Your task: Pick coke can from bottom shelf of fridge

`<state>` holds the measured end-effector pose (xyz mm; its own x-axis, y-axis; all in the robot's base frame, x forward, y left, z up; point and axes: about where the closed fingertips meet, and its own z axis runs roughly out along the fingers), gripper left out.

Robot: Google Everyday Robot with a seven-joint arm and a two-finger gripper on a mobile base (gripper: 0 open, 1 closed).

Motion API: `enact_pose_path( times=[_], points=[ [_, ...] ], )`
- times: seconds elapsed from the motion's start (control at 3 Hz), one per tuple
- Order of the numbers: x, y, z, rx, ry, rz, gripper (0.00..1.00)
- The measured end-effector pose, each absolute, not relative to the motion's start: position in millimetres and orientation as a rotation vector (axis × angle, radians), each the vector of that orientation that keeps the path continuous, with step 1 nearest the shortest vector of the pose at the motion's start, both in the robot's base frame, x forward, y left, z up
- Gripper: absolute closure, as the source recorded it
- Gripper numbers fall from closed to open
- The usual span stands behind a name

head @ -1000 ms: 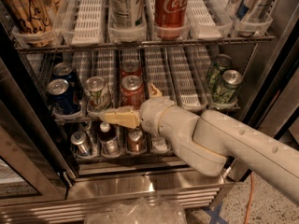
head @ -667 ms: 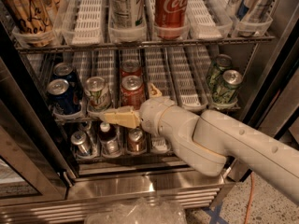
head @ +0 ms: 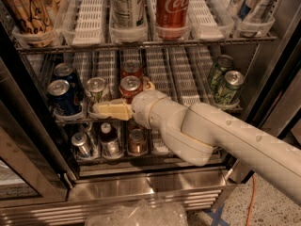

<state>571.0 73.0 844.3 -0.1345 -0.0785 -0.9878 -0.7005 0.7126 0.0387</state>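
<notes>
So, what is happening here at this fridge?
A robot arm reaches into the open fridge. Its end effector is at the front edge of a wire shelf, just left of and below the lid of the red coke can. The can is not lifted yet: it stands upright in its lane, with a second red can behind it.

The gripper point(head: 112, 110) is pictured inside the fridge point(head: 141, 192), at the front edge of a shelf point(head: 184, 89), just before the coke can point(head: 130, 86) and a neighbouring can point(head: 96, 89) to its left. A pair of cans point(head: 228, 86) is set well to the right; two more cans point(head: 109, 142) and a bottle are lined up on the lower shelf point(head: 94, 160).
</notes>
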Motion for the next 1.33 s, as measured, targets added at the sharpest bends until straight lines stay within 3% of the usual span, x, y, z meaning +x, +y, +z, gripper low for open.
enact_pose_path(
  times=[0.33, 1.33],
  points=[
    [571.0, 73.0, 844.3, -0.64, 1.64, 0.604, 0.17],
    [571.0, 73.1, 844.3, -0.64, 1.64, 0.604, 0.88]
  ],
)
